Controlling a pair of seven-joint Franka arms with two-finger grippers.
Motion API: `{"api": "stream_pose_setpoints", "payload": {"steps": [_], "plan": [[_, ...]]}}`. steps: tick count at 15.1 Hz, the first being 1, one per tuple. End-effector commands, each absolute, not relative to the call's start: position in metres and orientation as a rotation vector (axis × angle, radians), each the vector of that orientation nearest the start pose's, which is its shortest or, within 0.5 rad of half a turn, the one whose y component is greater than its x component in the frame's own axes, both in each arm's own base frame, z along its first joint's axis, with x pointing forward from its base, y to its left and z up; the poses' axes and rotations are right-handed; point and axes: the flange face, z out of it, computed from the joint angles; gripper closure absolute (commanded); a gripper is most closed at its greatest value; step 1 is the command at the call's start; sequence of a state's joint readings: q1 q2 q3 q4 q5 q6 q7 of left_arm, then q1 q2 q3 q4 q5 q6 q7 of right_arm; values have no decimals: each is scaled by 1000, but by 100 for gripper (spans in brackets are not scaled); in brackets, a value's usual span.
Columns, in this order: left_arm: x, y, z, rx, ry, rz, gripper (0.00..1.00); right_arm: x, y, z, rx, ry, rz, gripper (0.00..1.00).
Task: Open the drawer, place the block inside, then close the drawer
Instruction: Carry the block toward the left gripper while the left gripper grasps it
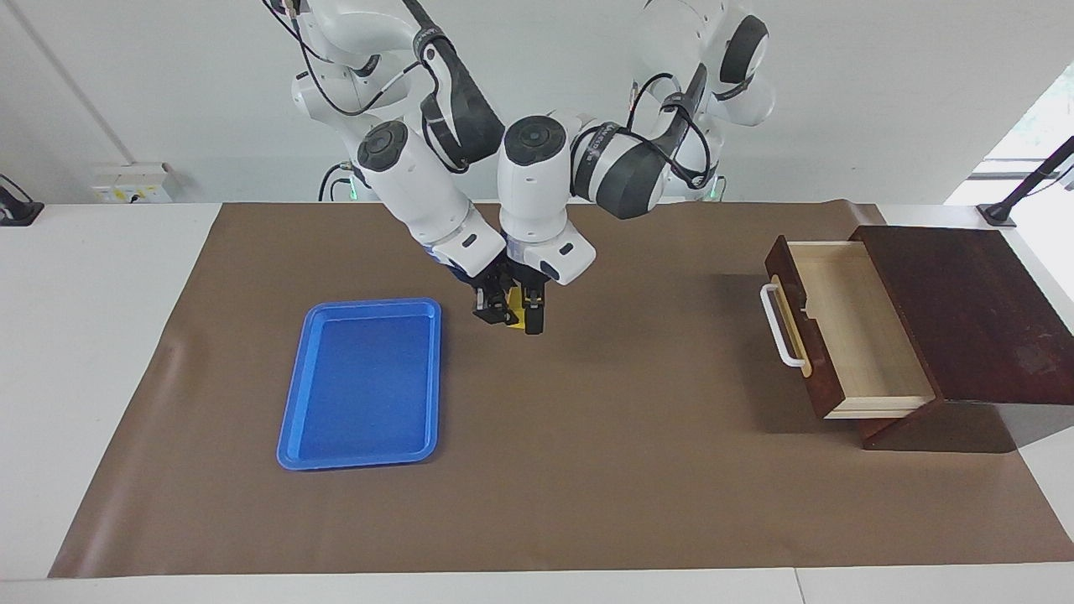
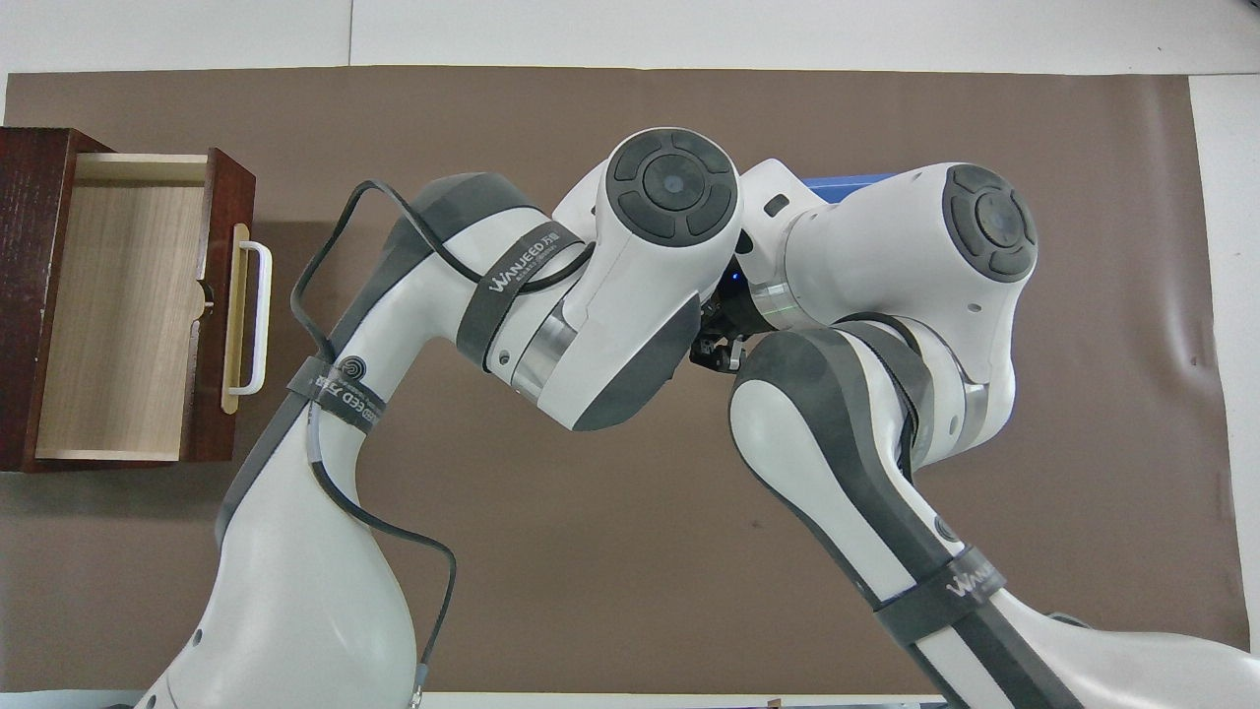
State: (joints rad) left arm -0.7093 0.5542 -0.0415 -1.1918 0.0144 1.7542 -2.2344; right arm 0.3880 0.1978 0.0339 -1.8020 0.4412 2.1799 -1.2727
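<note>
You see right gripper (image 1: pixel 497 312) clamped on block (image 1: pixel 518 316), both raised over mat (image 1: pixel 638 470) beside blue tray (image 1: pixel 362 453). Left gripper (image 1: pixel 532 317) straddles block; whether gripping, can't tell. Drawer (image 1: pixel 847 335) pulled open at left arm's end.

white wall (image 1: pixel 881 101), brown mat (image 1: pixel 629 470), bright window (image 1: pixel 1040 117)

I read "WANJEED" on the left arm's grey strap (image 2: pixel 519 274) and again on the right arm's strap (image 2: pixel 970 585); I can read nothing else.
</note>
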Motion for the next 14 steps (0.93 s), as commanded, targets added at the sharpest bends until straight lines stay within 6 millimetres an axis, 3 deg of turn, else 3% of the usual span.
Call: {"api": "stream_pose_setpoints", "payload": {"steps": [1, 3, 9, 10, 14], "plan": [[525, -487, 463, -2352, -2100, -10, 46, 574, 276, 457, -2124, -1878, -468, 100], [526, -486, 464, -2351, -2102, -10, 100, 574, 276, 456, -2124, -1878, -466, 100], [528, -483, 464, -2337, -2105, 1, 100, 572, 280, 458, -2115, -1890, -469, 100], [528, -482, 464, -2329, -2112, 17, 100, 568, 288, 457, -2102, -1901, -465, 1], [530, -472, 468, -2294, -2108, 24, 100, 567, 290, 457, -2116, -1881, -458, 0]]}}
